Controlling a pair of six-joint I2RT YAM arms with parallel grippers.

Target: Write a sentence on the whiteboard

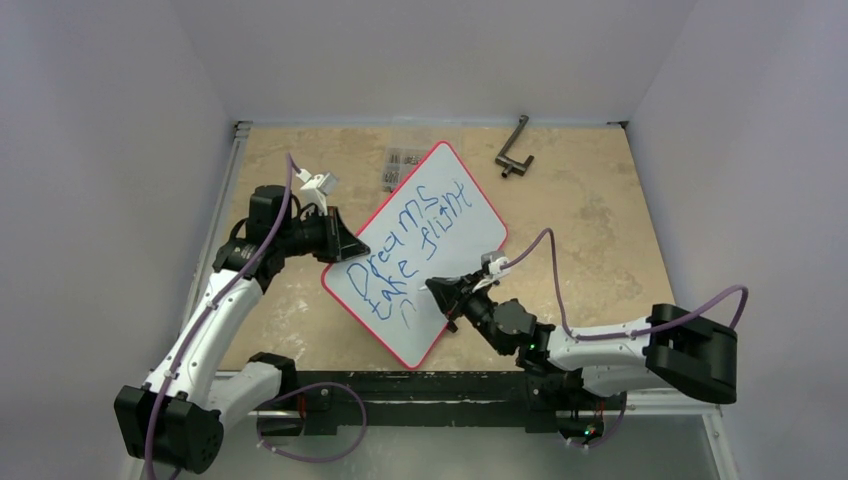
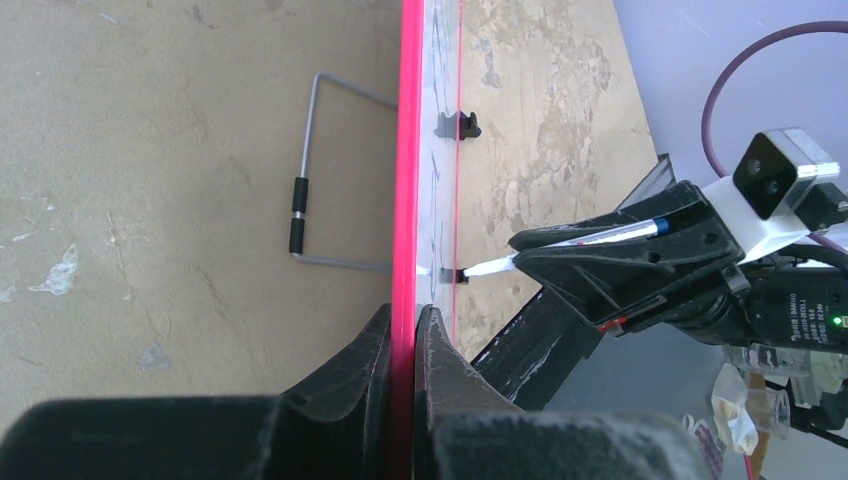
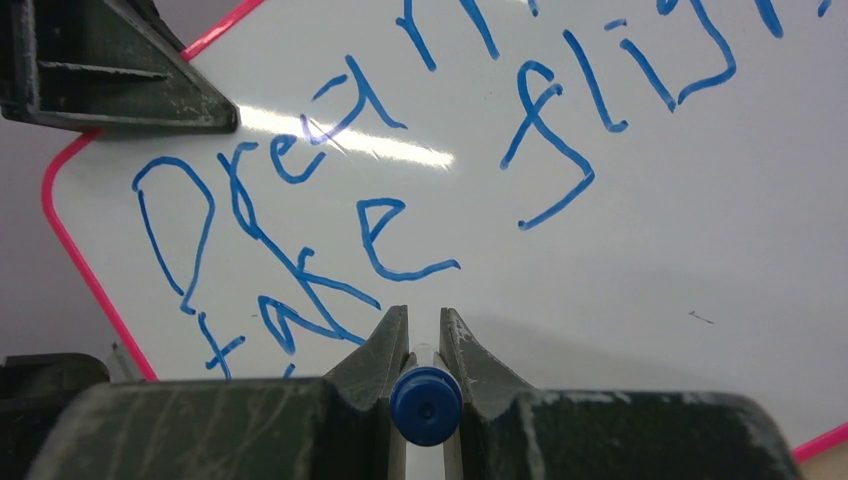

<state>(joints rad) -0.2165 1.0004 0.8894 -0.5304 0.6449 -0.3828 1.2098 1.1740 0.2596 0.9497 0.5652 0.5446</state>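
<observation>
Left gripper (image 1: 343, 243) sits at the whiteboard's left edge; in the left wrist view its fingers (image 2: 372, 345) are pinched tight on the thin red rim, board seen edge-on between them; a bent wire stand (image 2: 318, 180) with black sleeves shows on the left of the board in that view; whiteboard (image 1: 480, 240) is in the middle of the tan table (image 1: 590, 230), turned like a diamond, near corner toward the arm bases; the sentence (image 1: 405, 245) is in blue marker, two lines running diagonally, reads "Dreams" over "take flight"; a short loose blue stroke (image 1: 405, 315) sits below the second line; right wrist view shows "Drea", "take" and "fligh" clearly, rest cropped; small grey ribbed item (image 1: 400, 166) lies just behind the board's far corner, any label unreadable; right gripper (image 1: 441, 290) is over the board's lower right part, jaws nearly closed around a marker (image 3: 425, 405), blue end cap facing the wrist camera; left wrist view shows the marker's white tip just off the board face; black angled tool (image 1: 514, 150) lies at the far right, well apart from the board.
</observation>
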